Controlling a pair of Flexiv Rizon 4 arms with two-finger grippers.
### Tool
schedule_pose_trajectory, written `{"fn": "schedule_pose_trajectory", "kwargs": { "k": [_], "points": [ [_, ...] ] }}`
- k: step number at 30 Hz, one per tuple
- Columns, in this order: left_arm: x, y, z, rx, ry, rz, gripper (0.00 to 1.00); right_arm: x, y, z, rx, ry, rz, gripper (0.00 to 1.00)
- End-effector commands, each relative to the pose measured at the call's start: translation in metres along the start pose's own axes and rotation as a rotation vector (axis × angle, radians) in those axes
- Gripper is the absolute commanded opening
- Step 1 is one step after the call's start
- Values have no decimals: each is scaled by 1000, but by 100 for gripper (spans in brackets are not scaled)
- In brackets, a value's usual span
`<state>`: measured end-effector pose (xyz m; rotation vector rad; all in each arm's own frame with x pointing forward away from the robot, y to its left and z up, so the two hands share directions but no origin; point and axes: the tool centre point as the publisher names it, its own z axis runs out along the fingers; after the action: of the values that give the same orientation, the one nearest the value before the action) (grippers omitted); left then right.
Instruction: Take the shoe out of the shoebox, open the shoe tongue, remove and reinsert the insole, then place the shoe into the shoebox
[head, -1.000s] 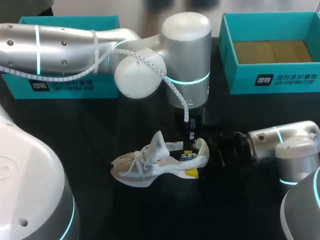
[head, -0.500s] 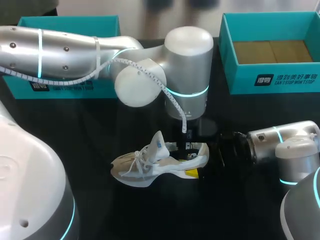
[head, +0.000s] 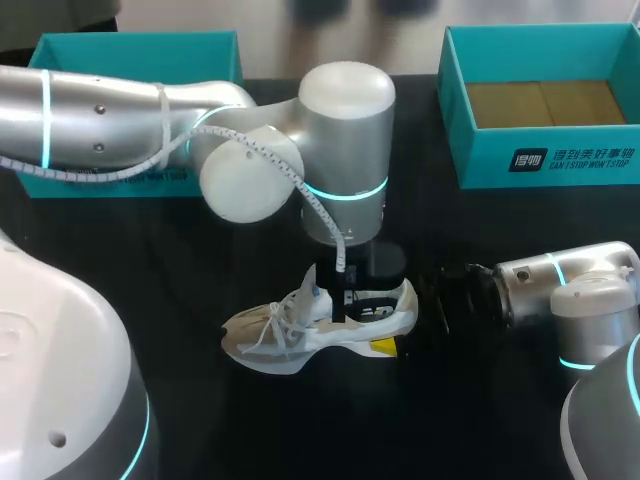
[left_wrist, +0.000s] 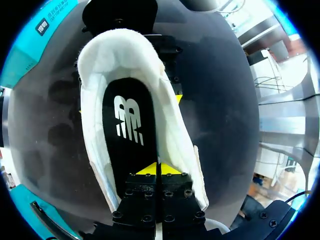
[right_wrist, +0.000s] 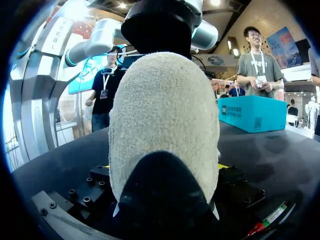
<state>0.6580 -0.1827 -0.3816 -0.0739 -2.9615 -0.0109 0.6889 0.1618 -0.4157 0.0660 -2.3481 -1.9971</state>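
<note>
Our left arm (head: 150, 100) over a white mesh sneaker (head: 300, 335).
Left end effector (left_wrist: 157, 169) closed (black insole (left_wrist: 127, 125): wrist view only); right end effector (right_wrist: 165, 170) clamps heel (right_wrist: 165, 110).

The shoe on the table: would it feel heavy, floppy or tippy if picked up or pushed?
The shoe is probably light: thin knit over a foam-looking sole. Its upper likely flops; the tongue stands up loosely. Resting flat on its sole, it would probably slide rather than tip.
</note>
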Motion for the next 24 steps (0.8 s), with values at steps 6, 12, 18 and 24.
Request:
{"fn": "schedule_pose_trajectory", "kwargs": {
  "k": [6, 12, 18, 24],
  "points": [
    [12, 11, 5, 45, -23, 32, 0, -1, 0, 1, 4, 0, 1, 0],
    [15, 4, 14, 50, -56, 70, 0, -1, 0, 1, 4, 0, 1, 0],
    [16, -2, 21, 44, -85, 82, 27, -1, 0, 1, 4, 0, 1, 0],
    [9, -5, 27, 53, -120, 58, 39, -1, 0, 1, 4, 0, 1, 0]
  ]
}}
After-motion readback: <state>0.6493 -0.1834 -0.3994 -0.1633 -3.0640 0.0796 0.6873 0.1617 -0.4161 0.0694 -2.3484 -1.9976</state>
